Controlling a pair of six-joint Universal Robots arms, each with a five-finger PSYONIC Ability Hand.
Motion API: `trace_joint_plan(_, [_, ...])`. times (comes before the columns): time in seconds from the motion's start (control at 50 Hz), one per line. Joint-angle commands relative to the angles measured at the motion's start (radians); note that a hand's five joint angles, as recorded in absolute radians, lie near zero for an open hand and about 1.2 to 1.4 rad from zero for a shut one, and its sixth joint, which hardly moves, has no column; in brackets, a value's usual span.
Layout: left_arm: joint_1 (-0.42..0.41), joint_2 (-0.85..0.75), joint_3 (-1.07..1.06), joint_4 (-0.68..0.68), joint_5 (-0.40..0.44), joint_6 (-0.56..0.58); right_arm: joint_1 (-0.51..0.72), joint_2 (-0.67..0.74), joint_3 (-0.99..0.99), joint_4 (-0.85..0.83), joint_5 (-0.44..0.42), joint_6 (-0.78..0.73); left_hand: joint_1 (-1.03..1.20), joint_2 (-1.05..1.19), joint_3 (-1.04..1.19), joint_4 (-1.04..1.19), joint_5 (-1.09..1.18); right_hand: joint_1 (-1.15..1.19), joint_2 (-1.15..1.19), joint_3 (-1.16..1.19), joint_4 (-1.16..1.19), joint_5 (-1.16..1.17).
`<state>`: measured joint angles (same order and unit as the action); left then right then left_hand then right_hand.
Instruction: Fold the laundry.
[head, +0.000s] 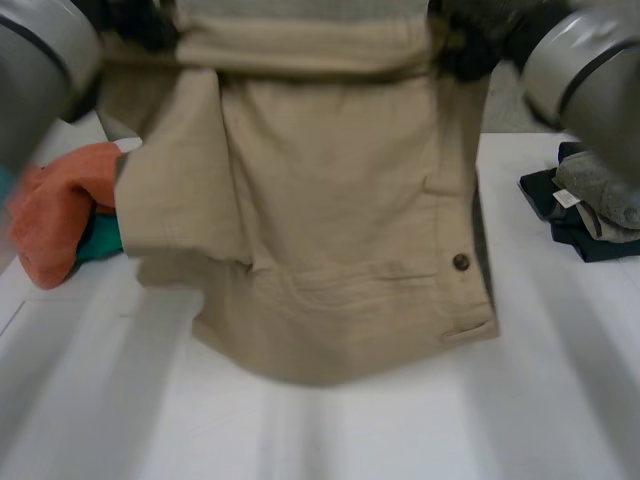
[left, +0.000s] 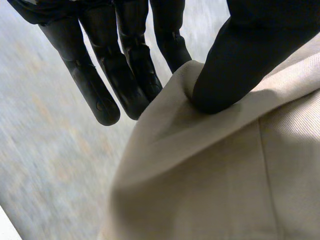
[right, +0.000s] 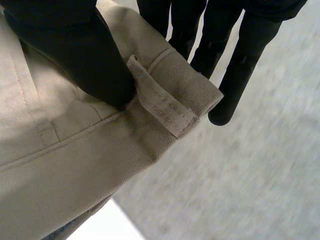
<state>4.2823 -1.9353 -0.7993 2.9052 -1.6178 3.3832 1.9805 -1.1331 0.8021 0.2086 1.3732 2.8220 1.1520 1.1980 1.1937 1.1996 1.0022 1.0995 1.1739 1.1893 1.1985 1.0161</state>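
white tabletop (head: 400, 430) spreads under everything, and in front of it hangs a broad beige twill garment (head: 330, 230) with a waistband and pockets, held up by its top edge so that it drops in long folds across the middle of the head view; its lower edge is close to the table, though i cannot tell whether it touches. the grey left arm (head: 40, 70) and grey right arm (head: 585, 80) stand at either side of the raised cloth. a dark navy pile of folded clothes (head: 560, 215) with a grey piece (head: 600, 190) on top lies at the table's right, well apart from the hanging cloth. at the left lies a crumpled orange cloth (head: 65, 210), with a bit of teal cloth (head: 100, 238) just beside it, next to the beige fabric's edge. the left hand (left: 125, 60) pinches one top corner, thumb pressed on the front of the fabric and straight fingers behind it. the right hand (right: 75, 45) clamps the waistband at the other corner the same way, thumb just beside a sewn beige belt loop (right: 162, 102). a small dark round button (head: 461, 262) sits on a pocket low on the garment's right side.
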Motion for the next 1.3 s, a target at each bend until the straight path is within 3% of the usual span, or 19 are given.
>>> trace_joint_plan(0.02, [0.034, -0.365, 0.149, 0.215, 0.033, 0.041, 0.009, 0.268, -0.038, -0.254, 0.170, 0.014, 0.244, 0.198, 0.203, 0.197, 0.220, 0.297, 0.222, 0.207, 0.198, 0.206])
trace_joint_plan(0.06, [0.046, -0.457, 0.202, 0.323, 0.071, 0.018, 0.009, 0.358, -0.075, -0.352, 0.260, -0.025, 0.244, 0.198, 0.203, 0.197, 0.220, 0.297, 0.222, 0.207, 0.198, 0.206])
trace_joint_plan(0.08, [0.047, -0.477, 0.216, 0.359, 0.087, 0.004, 0.009, 0.384, -0.089, -0.383, 0.292, -0.042, 0.082, 0.036, 0.040, 0.034, 0.057, 0.297, 0.222, 0.207, 0.198, 0.206])
trace_joint_plan(0.1, [0.048, -0.487, 0.227, 0.391, 0.096, -0.013, 0.009, 0.409, -0.101, -0.412, 0.319, -0.059, -0.237, -0.283, -0.278, -0.284, -0.261, 0.003, -0.072, -0.087, -0.096, -0.088])
trace_joint_plan(0.14, [0.048, -0.491, 0.236, 0.458, 0.108, -0.063, 0.018, 0.464, -0.124, -0.483, 0.352, -0.102, -0.977, -1.023, -1.019, -1.025, -1.002, -0.925, -0.999, -1.015, -1.024, -1.016])
trace_joint_plan(0.26, [0.045, -0.409, 0.189, 0.451, 0.036, -0.108, 0.017, 0.428, -0.094, -0.443, 0.290, -0.087, -0.977, -1.023, -1.019, -1.025, -1.002, -0.925, -0.999, -1.015, -1.024, -1.016])
trace_joint_plan(0.36, [0.051, -0.234, -0.030, 0.404, -0.043, -0.068, -0.015, 0.261, 0.033, -0.287, 0.163, -0.052, -0.977, -1.023, -1.019, -1.025, -1.002, -0.925, -0.999, -1.015, -1.024, -1.016])
trace_joint_plan(0.42, [0.053, -0.147, -0.159, 0.381, -0.047, -0.041, -0.031, 0.176, 0.110, -0.195, 0.100, -0.074, -0.977, -1.023, -1.019, -1.025, -1.002, -0.925, -0.999, -1.015, -1.024, -1.016])
trace_joint_plan(0.5, [0.048, -0.009, -0.386, 0.300, -0.011, -0.010, -0.057, 0.047, 0.253, -0.045, 0.011, -0.145, -0.669, -0.715, -0.711, -0.717, -0.694, -0.925, -0.999, -1.015, -1.024, -1.016])
trace_joint_plan(0.52, [0.045, 0.043, -0.475, 0.252, 0.015, 0.001, -0.067, 0.003, 0.316, 0.016, -0.009, -0.176, -0.529, -0.575, -0.571, -0.577, -0.554, -0.882, -0.956, -0.971, -0.981, -0.973])
trace_joint_plan(0.58, [0.037, 0.107, -0.595, 0.177, 0.062, 0.011, -0.084, -0.051, 0.411, 0.104, -0.040, -0.219, -0.384, -0.430, -0.426, -0.432, -0.409, -0.758, -0.832, -0.848, -0.857, -0.849])
trace_joint_plan(0.6, [0.036, 0.142, -0.669, 0.128, 0.094, 0.008, -0.097, -0.075, 0.474, 0.154, -0.054, -0.246, -0.244, -0.290, -0.286, -0.292, -0.269, -0.665, -0.739, -0.754, -0.764, -0.756])
trace_joint_plan(0.68, [0.030, 0.183, -0.822, 0.040, 0.171, 0.010, -0.120, -0.102, 0.617, 0.239, -0.085, -0.315, -0.143, -0.189, -0.185, -0.191, -0.168, -0.321, -0.395, -0.410, -0.420, -0.412])
trace_joint_plan(0.78, [0.036, 0.141, -0.900, 0.031, 0.211, 0.011, -0.137, -0.077, 0.742, 0.178, -0.132, -0.355, -0.210, -0.256, -0.252, -0.258, -0.235, -0.291, -0.365, -0.381, -0.390, -0.382])
trace_joint_plan(0.88, [0.053, 0.009, -0.851, 0.066, 0.182, 0.016, -0.135, 0.012, 0.781, 0.020, -0.158, -0.343, -0.559, -0.605, -0.601, -0.607, -0.584, -0.481, -0.556, -0.571, -0.580, -0.573])
trace_joint_plan(0.96, [0.054, -0.069, -0.781, 0.088, 0.141, 0.012, -0.132, 0.058, 0.775, -0.127, -0.157, -0.306, -0.639, -0.685, -0.681, -0.686, -0.664, -0.651, -0.725, -0.741, -0.750, -0.742])
trace_joint_plan(1.1, [0.045, -0.165, -0.675, 0.118, 0.098, 0.015, -0.121, 0.096, 0.763, -0.305, -0.141, -0.282, -0.657, -0.703, -0.698, -0.704, -0.681, -0.670, -0.744, -0.759, -0.769, -0.761])
trace_joint_plan(1.3, [0.016, -0.283, -0.563, 0.166, 0.069, 0.048, -0.094, 0.153, 0.701, -0.396, -0.134, -0.286, -0.613, -0.659, -0.654, -0.660, -0.637, -0.623, -0.697, -0.712, -0.722, -0.714])
